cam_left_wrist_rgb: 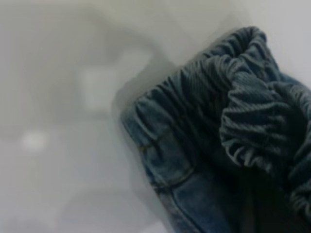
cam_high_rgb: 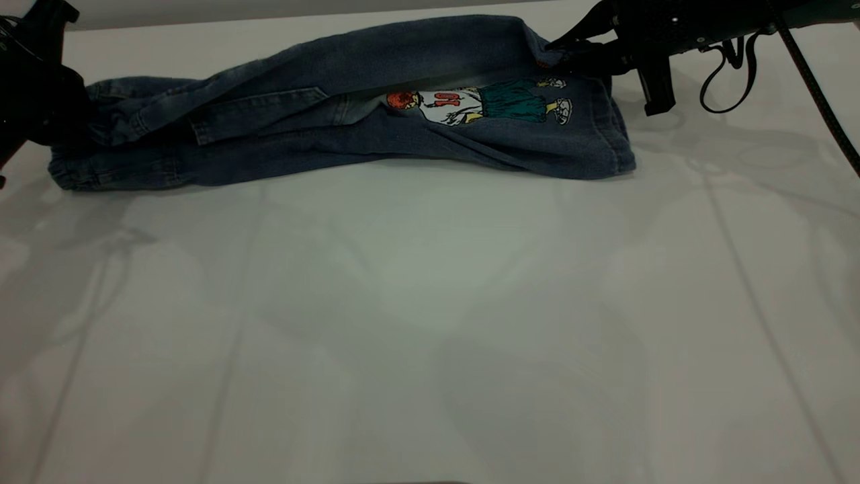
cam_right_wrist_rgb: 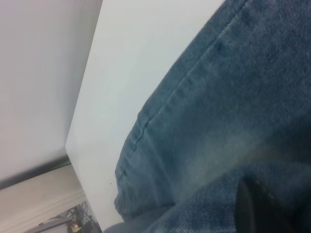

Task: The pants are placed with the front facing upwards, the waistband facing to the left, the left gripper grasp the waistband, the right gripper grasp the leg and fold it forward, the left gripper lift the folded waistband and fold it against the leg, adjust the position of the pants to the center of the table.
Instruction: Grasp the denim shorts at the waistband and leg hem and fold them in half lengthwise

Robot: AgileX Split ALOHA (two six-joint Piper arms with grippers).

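Your pants (cam_high_rgb: 336,128) are lying folded lengthwise across the upper part of the frame, near the table's (cam_high_rgb: 430,323) far edge, with the cartoon print (cam_high_rgb: 480,104) facing up on the leg (cam_high_rgb: 524,134). At upper left, your left gripper (cam_high_rgb: 40,101) is gripping the waistband (cam_left_wrist_rgb: 233,111). At upper right, your right gripper (cam_high_rgb: 571,50) is pinching the leg's upper layer. Wide bare tabletop is stretching toward the lower frame.
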